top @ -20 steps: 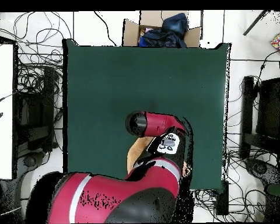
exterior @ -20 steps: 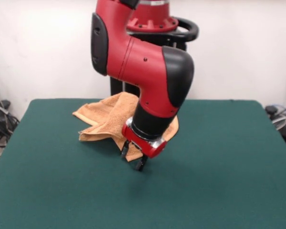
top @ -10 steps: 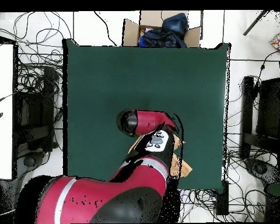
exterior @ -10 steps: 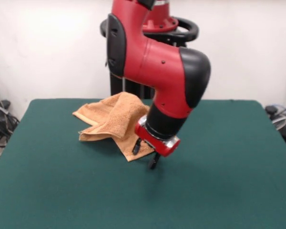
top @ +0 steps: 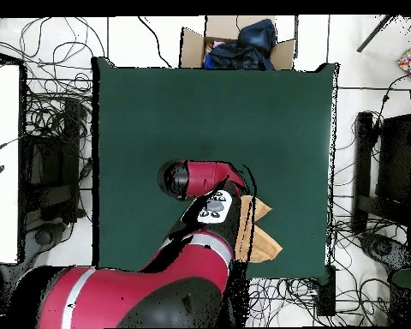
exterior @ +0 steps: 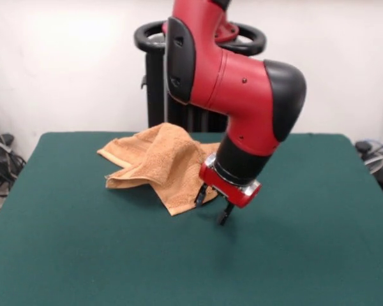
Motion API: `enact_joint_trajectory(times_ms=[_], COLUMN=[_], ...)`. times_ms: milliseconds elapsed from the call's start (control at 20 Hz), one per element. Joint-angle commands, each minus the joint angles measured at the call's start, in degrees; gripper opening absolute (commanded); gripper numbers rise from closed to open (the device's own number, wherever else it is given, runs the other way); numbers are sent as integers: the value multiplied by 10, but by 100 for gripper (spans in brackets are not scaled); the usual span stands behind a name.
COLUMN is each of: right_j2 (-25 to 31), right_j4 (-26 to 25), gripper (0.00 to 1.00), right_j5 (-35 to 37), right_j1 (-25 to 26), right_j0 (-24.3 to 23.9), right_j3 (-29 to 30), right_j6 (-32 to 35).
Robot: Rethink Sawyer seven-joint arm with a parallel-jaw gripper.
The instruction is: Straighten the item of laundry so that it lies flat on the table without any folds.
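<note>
The item of laundry is an orange-tan towel lying crumpled and folded over itself on the far left-centre of the green table. My gripper hangs just above the cloth-covered top at the towel's right corner, open and holding nothing. One fingertip is at the towel's edge; the other is over bare table. Seen from overhead, the red arm covers the gripper and most of the towel, which peeks out near the table's bottom edge.
A cardboard box holding dark clothes sits beyond the table's far edge in the overhead view. Cables lie on the floor beside the table. The black pedestal stands behind the towel.
The arm has swung to the right in the front view, carrying the open gripper from over the towel's front edge to its right corner. The towel has kept its shape.
</note>
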Motion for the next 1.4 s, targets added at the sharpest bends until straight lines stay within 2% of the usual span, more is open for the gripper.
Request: enact_joint_trajectory(times_ms=[50,200,400,950,1150,1400], right_j2=[65,62,73,96,98,85], right_j4=[28,19,15,0,-5,-6], gripper=[100,100,100,100,100,100], right_j5=[-16,-14,-68,-101,-95,-54], right_j1=[30,34,30,18,6,-13], right_j0=[-23,-26,-38,-77,-86,-75], right_j3=[14,13,31,66,78,73], right_j6=[69,59,65,50,42,39])
